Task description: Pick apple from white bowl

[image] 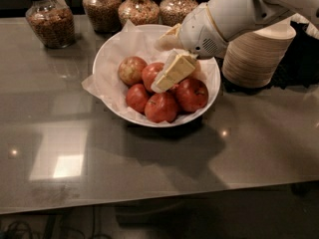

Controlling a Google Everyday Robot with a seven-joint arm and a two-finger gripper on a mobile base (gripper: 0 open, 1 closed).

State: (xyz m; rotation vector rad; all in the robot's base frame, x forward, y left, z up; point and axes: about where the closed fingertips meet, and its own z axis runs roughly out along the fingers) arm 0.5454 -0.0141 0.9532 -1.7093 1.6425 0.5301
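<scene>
White bowl (105,66), paper-lined, full of apples. Gripper (168,77) low over bowl middle, right beside red apple (149,73); part open. Jars (50,21) behind bowl, stack of paper bowls (256,59) beside.

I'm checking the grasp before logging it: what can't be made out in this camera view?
1. Hand, low over the apples in the white bowl: the camera view does not show whether it touches any, because its own body covers the spot.
2. Red apple beneath it: right side hidden by the hand.
3. Jars at the back: tops cut off by the top edge.
4. Stack of paper bowls: partly behind the arm.
</scene>
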